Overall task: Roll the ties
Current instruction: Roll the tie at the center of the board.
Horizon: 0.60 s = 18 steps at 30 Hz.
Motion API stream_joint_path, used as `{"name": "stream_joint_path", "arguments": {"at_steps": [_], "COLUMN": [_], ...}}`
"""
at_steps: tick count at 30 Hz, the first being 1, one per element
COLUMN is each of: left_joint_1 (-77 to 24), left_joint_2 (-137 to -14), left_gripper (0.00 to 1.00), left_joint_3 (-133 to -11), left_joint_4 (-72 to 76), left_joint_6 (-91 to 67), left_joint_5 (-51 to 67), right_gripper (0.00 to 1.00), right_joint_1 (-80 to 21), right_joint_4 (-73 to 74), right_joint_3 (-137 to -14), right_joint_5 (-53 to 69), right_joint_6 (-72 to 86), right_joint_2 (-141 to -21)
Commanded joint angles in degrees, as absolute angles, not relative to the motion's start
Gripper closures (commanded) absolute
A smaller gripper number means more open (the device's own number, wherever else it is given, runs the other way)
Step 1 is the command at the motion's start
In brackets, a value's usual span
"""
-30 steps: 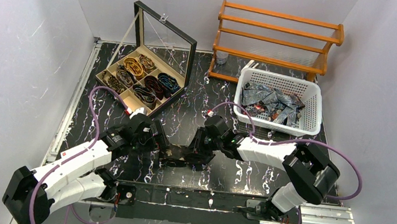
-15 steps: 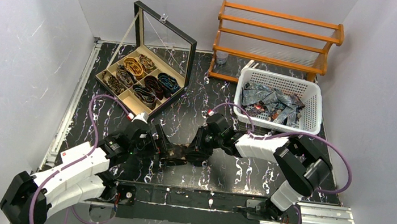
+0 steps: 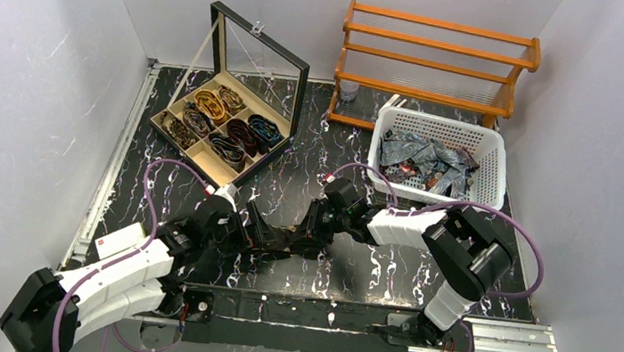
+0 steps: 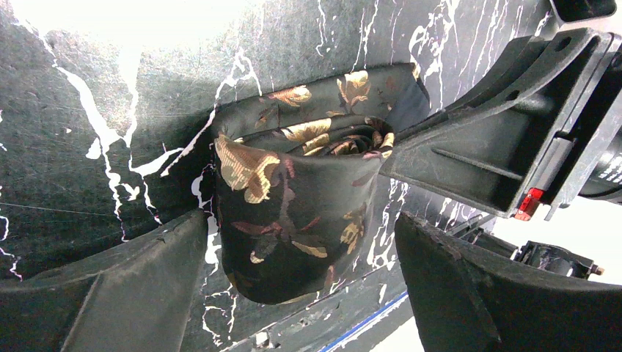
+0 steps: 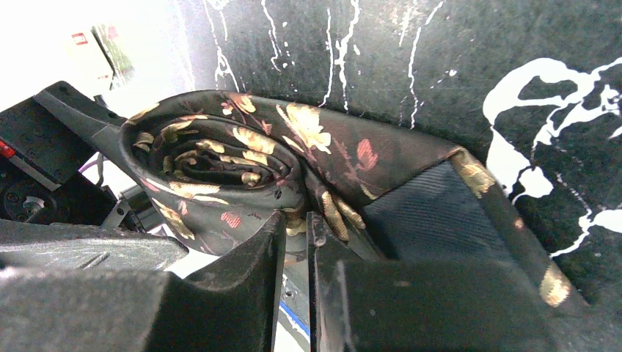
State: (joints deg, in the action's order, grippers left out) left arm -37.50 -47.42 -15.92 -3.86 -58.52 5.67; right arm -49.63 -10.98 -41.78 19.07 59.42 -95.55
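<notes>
My right claw [image 5: 295, 220] is pinched tight on the tie [image 5: 242, 161], a dark, gold-flowered coil near the middle of the table's [image 3: 368, 273] near edge. My left claw [image 4: 301, 235] stands wide, one finger either side of the coil. From above, the roll is only a small dark lump lying left to right between my claws. My right wrist view shows the spiral end-on and the lined tip trailing off; my left shows the broad outer wrap.

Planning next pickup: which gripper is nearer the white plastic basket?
Right. The right gripper, pinching the dark gold-floral tie, sits left of the white plastic basket; the left gripper lies beyond that tie.
</notes>
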Motion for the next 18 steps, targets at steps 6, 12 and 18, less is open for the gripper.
{"name": "stream_joint_path", "arguments": {"at_steps": [6, 12, 18], "left_joint_1": [-37.35, -37.34, -37.31], "left_joint_2": [-51.50, -53.17, -54.24], "left_gripper": [0.12, 0.19, 0.40], "left_joint_3": [-16.05, -15.06, -15.41], "left_joint_4": [0.60, 5.82, 7.37], "left_joint_6": [-54.50, -55.37, -54.84], "left_joint_5": [5.13, 6.09, 7.11], "right_gripper": [0.76, 0.76, 0.76], "right_joint_1": [-48.52, -48.24, -48.14], "right_joint_4": [-11.25, -11.43, -11.68], "right_joint_3": [-42.17, -42.35, -42.86], "right_joint_5": [20.55, 20.99, 21.69], "right_joint_6": [59.15, 59.15, 59.15], "right_joint_2": [-98.37, -98.92, -99.31]}}
